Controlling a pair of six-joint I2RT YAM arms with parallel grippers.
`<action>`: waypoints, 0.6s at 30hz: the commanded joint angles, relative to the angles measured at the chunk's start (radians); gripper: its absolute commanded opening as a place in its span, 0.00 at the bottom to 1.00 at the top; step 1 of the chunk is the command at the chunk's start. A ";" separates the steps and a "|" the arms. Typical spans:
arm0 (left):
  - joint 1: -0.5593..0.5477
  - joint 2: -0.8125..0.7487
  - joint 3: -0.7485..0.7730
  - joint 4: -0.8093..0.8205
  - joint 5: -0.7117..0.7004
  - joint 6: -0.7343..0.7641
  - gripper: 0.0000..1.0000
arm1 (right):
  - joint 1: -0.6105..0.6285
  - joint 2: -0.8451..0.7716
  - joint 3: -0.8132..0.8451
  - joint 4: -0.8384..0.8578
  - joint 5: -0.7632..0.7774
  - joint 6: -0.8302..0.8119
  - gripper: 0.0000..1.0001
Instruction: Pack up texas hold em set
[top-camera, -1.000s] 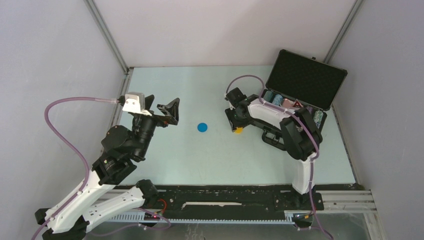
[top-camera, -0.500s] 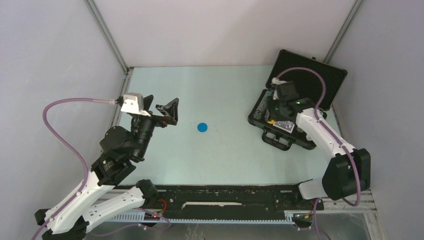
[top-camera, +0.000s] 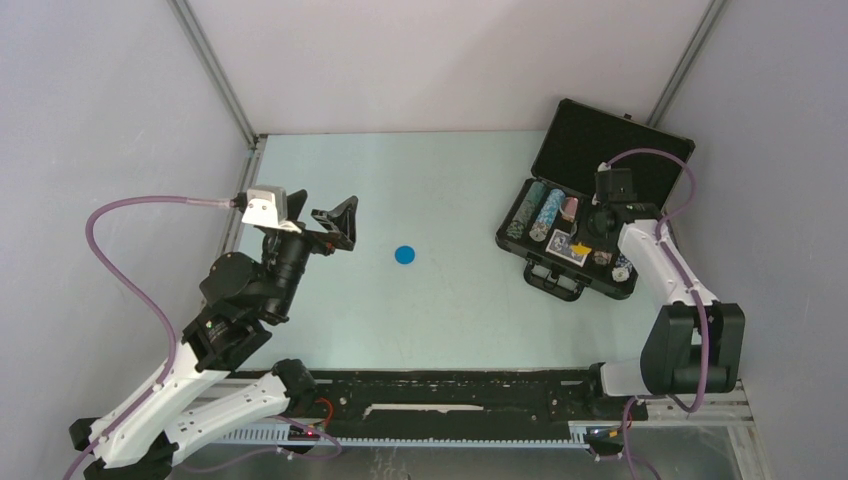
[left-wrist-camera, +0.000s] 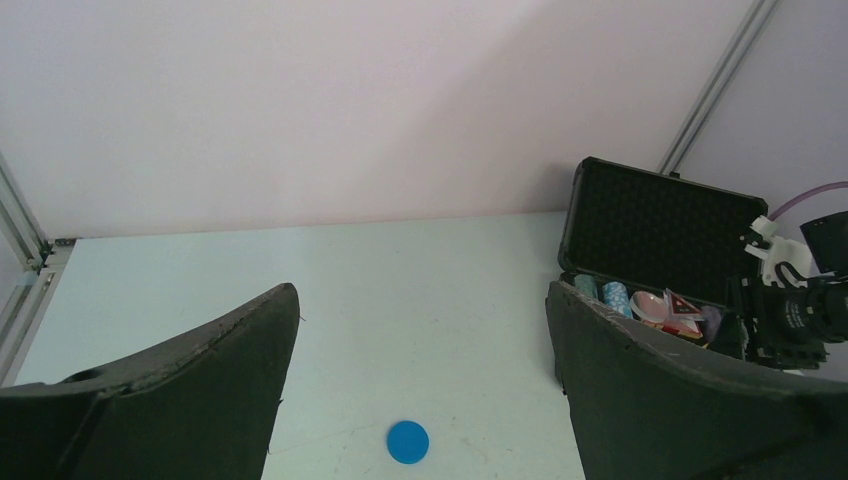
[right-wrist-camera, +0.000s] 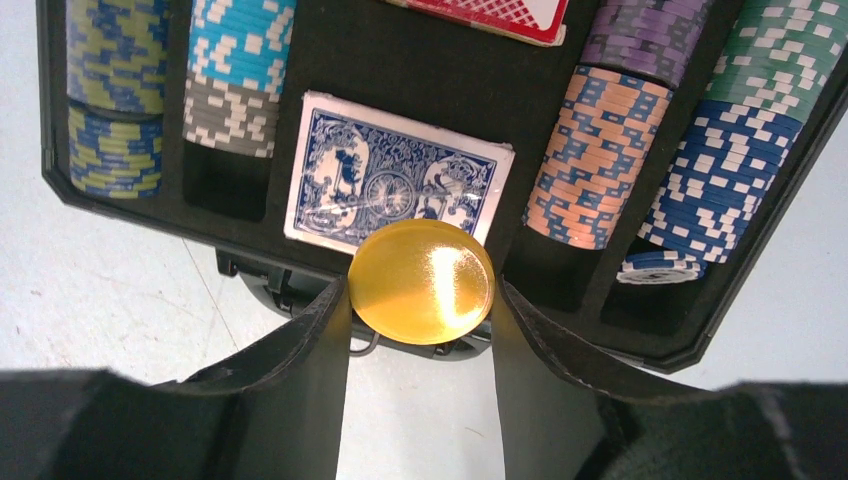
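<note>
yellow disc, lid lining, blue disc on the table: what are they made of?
The yellow disc looks like glossy plastic, maybe with a metallic coat: it shows a strong glare spot. The lid lining is matte black foam with a dimpled egg-crate texture. The blue disc is probably matte plastic, flat even colour; too small to be sure.

Case (top-camera: 612, 158) open at the far right of the table (top-camera: 420, 170), foam lid upright, handle (top-camera: 553, 281) on the near side. Chips (right-wrist-camera: 600, 150) lie in striped rows, two slots on each side. Blue deck (right-wrist-camera: 398, 180) sits face-down in the centre slot, with the red deck (right-wrist-camera: 480, 12) in the slot behind it. Red triangle (left-wrist-camera: 683, 304) sits near the hinge. Yellow disc (right-wrist-camera: 421, 281) is pinched in the right gripper (right-wrist-camera: 420, 293), above the case's handle edge. Blue disc (top-camera: 404, 255) lies flat on the table, well apart from the case, to its left.
</note>
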 joint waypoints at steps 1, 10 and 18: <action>0.007 0.000 -0.011 0.012 0.009 -0.005 0.98 | 0.004 0.035 -0.008 0.068 0.060 0.052 0.50; 0.007 0.001 -0.010 0.012 0.005 -0.004 0.99 | 0.000 0.108 -0.007 0.099 0.077 0.043 0.51; 0.007 0.000 -0.010 0.012 0.005 -0.004 0.99 | -0.002 0.136 -0.007 0.109 0.089 0.042 0.54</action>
